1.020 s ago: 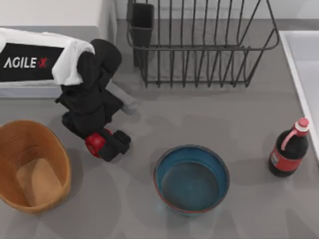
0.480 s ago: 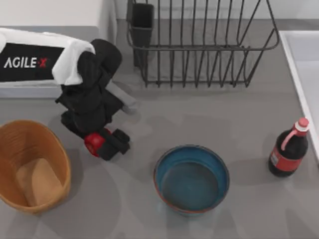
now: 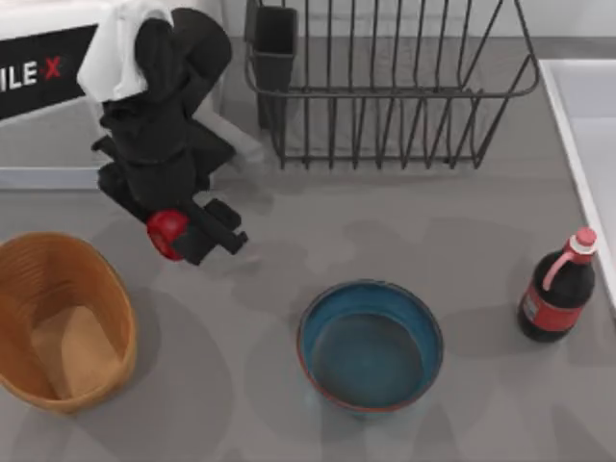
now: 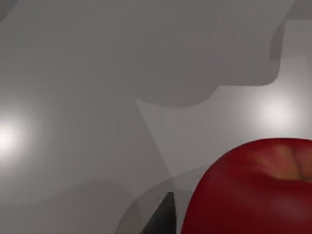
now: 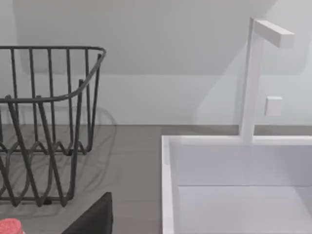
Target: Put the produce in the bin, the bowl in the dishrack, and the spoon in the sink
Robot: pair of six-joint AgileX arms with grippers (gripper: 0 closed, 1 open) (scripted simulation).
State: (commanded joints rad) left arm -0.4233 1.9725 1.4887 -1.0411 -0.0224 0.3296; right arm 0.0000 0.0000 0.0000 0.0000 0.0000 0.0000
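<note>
Red produce (image 3: 166, 231) sits clamped in your left gripper (image 3: 185, 237), centre-left of the top view, raised right of the bin (image 3: 19, 279); release short of its rim and it rolls across the tabletop (image 3: 289, 231)

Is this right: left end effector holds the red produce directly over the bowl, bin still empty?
Not quite. The left end effector does hold the produce, but not over the bowl. In the top view it hangs over bare table between the bowl and the bin, nearer the bin. The bin is empty, as you say.
</note>
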